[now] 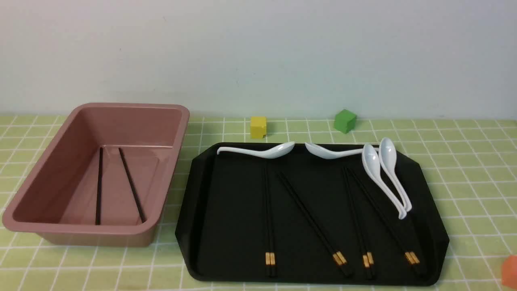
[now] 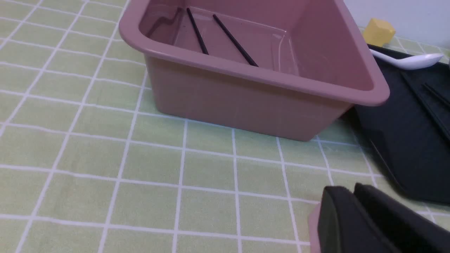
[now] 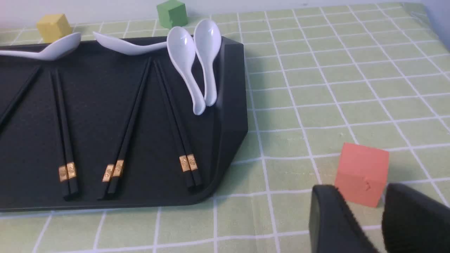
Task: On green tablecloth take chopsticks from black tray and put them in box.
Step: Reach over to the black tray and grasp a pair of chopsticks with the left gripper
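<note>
The pink-brown box (image 1: 121, 108) stands at the left on the green tablecloth (image 1: 464, 161) and holds two chopsticks (image 1: 99, 186). The black tray (image 1: 202, 226) lies to its right with several pairs of chopsticks (image 1: 269, 226), gold bands toward me. Neither gripper shows in the front view. In the left wrist view my left gripper (image 2: 351, 189) is shut and empty above the cloth, near the box's (image 2: 246, 102) front corner. In the right wrist view my right gripper (image 3: 362, 189) is open and empty over the cloth, right of the tray (image 3: 232, 116).
Several white spoons (image 1: 381, 169) lie along the tray's far and right edges. A yellow cube (image 1: 258, 127) and a green cube (image 1: 345, 120) sit behind the tray. An orange-red cube (image 3: 362, 172) sits just beyond my right gripper's fingers, at the table's front right (image 1: 509, 270).
</note>
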Robot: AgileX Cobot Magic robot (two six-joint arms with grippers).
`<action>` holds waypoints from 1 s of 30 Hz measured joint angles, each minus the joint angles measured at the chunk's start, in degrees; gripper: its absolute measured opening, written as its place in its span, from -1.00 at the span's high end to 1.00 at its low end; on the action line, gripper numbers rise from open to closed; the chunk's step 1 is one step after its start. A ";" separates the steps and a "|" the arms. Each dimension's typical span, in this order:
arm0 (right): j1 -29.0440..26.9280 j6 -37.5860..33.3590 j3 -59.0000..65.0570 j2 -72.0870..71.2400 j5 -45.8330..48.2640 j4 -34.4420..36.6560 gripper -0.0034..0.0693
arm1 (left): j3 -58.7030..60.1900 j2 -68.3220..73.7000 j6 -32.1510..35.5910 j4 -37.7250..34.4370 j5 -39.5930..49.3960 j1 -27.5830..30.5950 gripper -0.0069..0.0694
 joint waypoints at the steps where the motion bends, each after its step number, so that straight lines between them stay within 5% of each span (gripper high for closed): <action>1: 0.00 0.00 0.00 0.00 0.00 0.00 0.25 | 0.00 0.00 0.00 0.00 0.00 0.00 0.65; 23: 0.00 0.00 0.00 0.00 0.00 0.00 0.25 | 0.00 0.00 -0.06 -0.36 -0.30 0.00 0.59; 30: 0.00 0.00 0.00 0.00 0.00 0.00 0.25 | 0.00 0.00 -15.63 -24.13 -0.84 0.00 0.57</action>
